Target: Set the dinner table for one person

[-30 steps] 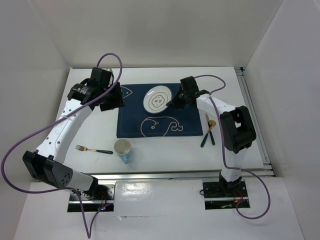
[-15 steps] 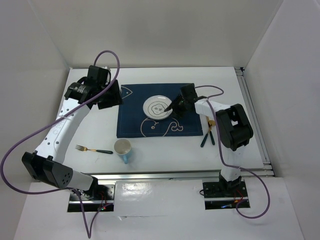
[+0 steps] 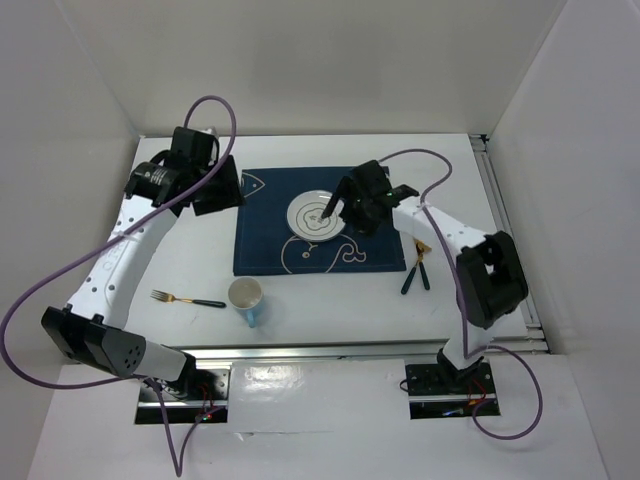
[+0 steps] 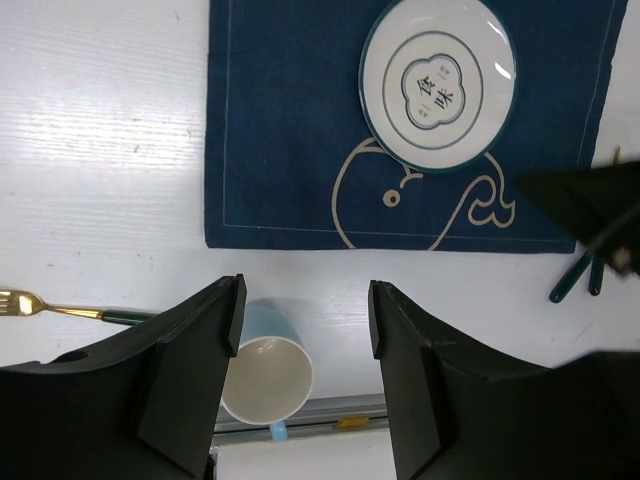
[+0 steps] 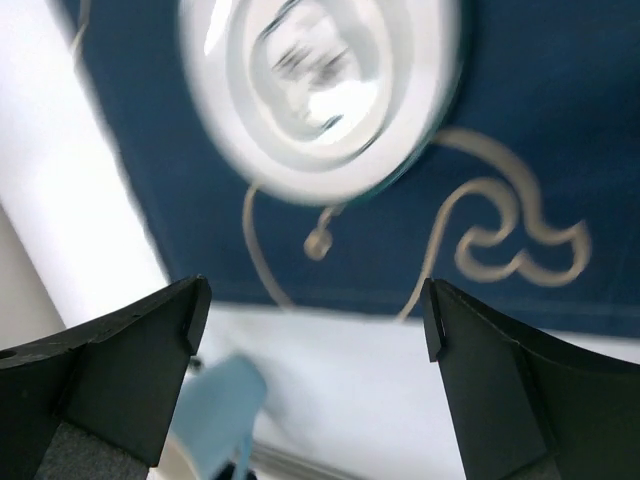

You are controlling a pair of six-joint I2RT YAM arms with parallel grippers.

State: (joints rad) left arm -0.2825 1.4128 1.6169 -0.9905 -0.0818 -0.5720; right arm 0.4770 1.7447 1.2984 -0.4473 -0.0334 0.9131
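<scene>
A white plate (image 3: 316,214) with dark rings lies flat on the navy whale-print placemat (image 3: 265,250) on the dinner table (image 3: 330,300). My right gripper (image 3: 345,212) hangs open just above the plate's right side with nothing between its fingers. Its wrist view shows the blurred plate (image 5: 320,90), the placemat (image 5: 540,150) and the right gripper (image 5: 315,300) open. My left gripper (image 3: 215,190) stands open in the air over the placemat's far left corner. From the left wrist I see the plate (image 4: 438,84), and the left gripper (image 4: 305,300) is empty.
A light blue mug (image 3: 246,298) stands in front of the placemat, with a gold-tined fork (image 3: 186,299) to its left. A knife and spoon (image 3: 420,262) lie right of the placemat. Metal rails (image 3: 350,350) run along the front and right edges.
My right gripper brought the tilted plate down flat onto the placemat, opened and let it go, then rose slightly. The left gripper barely moved.
</scene>
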